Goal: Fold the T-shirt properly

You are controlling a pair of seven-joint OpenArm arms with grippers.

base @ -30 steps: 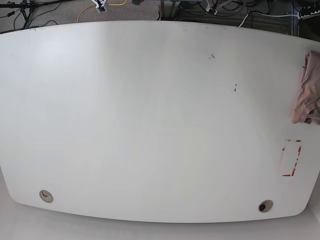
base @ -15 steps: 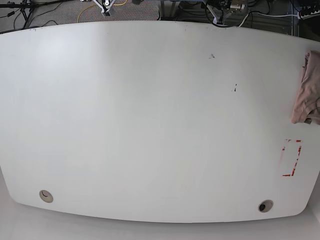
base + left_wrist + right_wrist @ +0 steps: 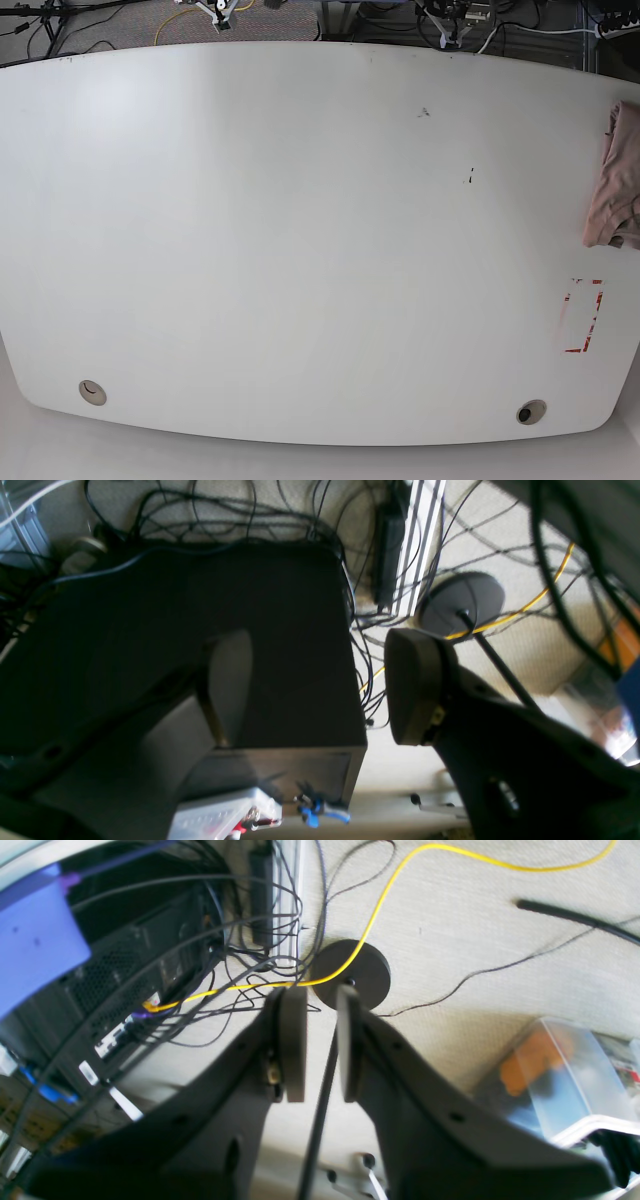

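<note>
The T-shirt [image 3: 615, 180] lies bunched in a pinkish-tan heap at the right edge of the white table [image 3: 300, 250], partly cut off by the frame. Neither gripper is near it. Both wrist views look down at the floor beyond the table. My left gripper [image 3: 320, 690] is open, its fingers [image 3: 415, 685] far apart with nothing between them. My right gripper [image 3: 320, 1040] has its pads [image 3: 293, 1040] only a narrow gap apart and holds nothing. The T-shirt is out of both wrist views.
A red tape rectangle [image 3: 585, 315] marks the table's right front, and two cable holes [image 3: 92, 392] [image 3: 531, 411] sit near the front edge. On the floor are a black computer case [image 3: 200, 630], tangled cables, a round stand base [image 3: 357, 972] and a clear box [image 3: 560, 1075].
Small parts of the arms at the base view's top edge have shifted slightly to the right. The T-shirt has not moved.
</note>
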